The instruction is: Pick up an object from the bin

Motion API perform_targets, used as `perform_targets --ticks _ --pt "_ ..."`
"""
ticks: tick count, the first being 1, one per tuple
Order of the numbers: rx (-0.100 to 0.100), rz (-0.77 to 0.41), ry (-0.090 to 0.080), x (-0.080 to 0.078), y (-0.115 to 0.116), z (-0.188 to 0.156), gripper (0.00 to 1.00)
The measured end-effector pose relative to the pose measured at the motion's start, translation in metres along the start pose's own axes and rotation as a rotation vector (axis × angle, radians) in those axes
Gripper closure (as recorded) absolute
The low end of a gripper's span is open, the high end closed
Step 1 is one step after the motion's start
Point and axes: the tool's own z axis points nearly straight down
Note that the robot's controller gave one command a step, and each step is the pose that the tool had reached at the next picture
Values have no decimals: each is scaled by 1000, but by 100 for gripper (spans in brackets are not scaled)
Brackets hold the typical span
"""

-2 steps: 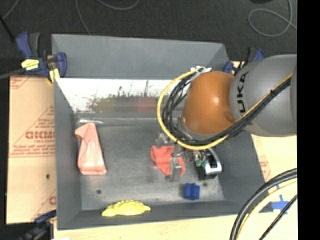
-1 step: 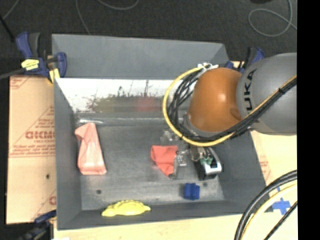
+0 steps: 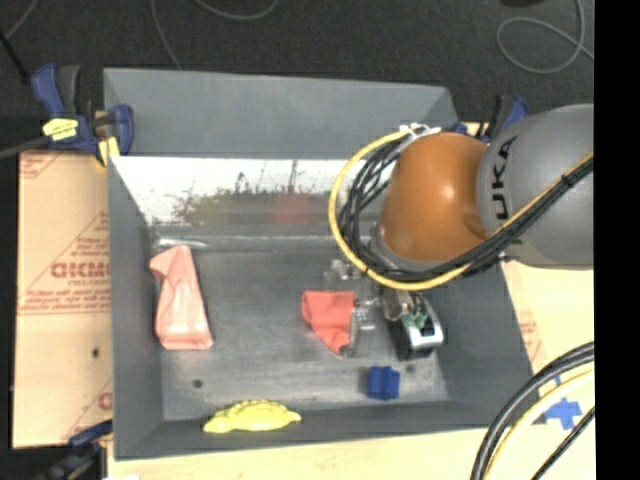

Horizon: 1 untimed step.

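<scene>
We counted four things in the bin, one of each: a pink folded bag left, a yellow lump low, a red crumpled piece at centre, and a blue block. The hand met the red piece's right edge; whether it was spread or pressed together, we could not tell.

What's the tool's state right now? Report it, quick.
Tool: cannot be told, open or closed; it is low in the bin, right against the crumpled red piece.
</scene>
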Motion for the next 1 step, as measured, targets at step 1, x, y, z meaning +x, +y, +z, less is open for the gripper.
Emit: perform_targets --ticks 1 --pt "2 -184 -8 -25 -2 30 0"
